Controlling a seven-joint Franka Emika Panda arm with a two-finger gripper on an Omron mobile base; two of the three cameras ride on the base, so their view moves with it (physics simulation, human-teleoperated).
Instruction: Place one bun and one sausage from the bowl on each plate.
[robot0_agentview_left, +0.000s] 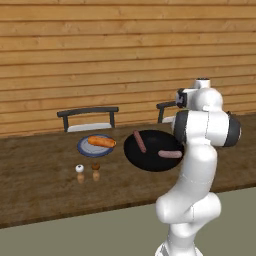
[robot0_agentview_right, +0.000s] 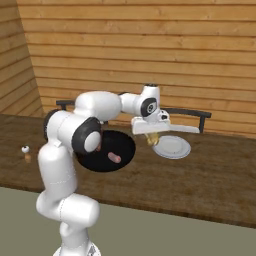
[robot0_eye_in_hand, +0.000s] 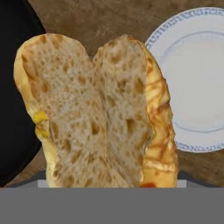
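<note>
Between the pincer (robot0_agentview_right: 151, 136) tips, split bun (robot0_eye_in_hand: 94, 111) gripped wide, beside bowl (robot0_agentview_right: 122, 150), near empty plate (robot0_agentview_right: 172, 147)

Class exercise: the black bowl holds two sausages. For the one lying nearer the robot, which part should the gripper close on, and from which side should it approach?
Probably the middle of the nearer sausage, from straight above. It lies flat and alone on the bowl's floor, apart from the other sausage, so the fingers can straddle its narrow width.

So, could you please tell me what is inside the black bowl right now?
Two sausages lie in the black bowl. The arm covers its right edge in the left base view, so anything there is hidden.
</note>
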